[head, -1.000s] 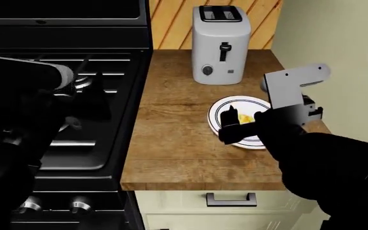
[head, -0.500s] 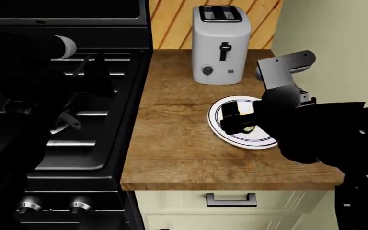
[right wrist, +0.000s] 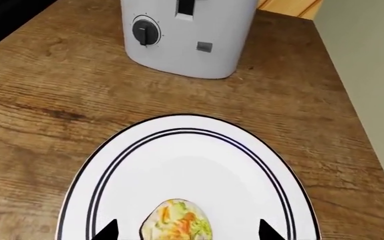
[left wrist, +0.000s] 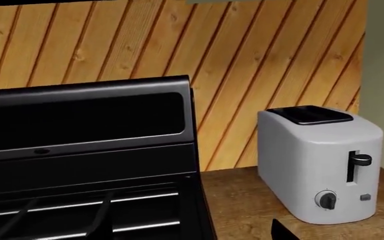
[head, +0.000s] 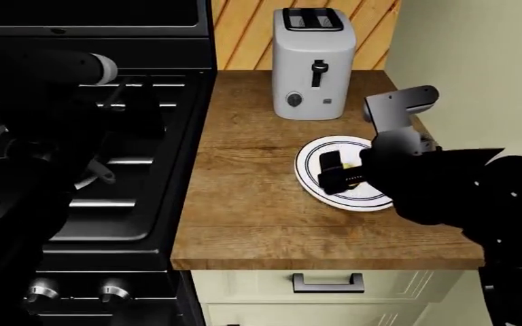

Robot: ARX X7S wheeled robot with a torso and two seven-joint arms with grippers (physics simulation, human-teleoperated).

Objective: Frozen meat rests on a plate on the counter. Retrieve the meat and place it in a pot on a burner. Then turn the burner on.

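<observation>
The frozen meat (right wrist: 177,223) lies on the near part of the plate (right wrist: 199,150), its long axis pointing roughly toward the toaster (right wrist: 185,35) beyond. No writing is legible anywhere. The right tool (head: 334,170) hangs over the plate, wide open, a fingertip (right wrist: 106,231) either side of the meat, gripping nothing. The plate sits on the countertop (head: 242,204). The left tool's state cannot be told.

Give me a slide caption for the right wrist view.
Open right gripper straddling frozen meat on the plate.
</observation>
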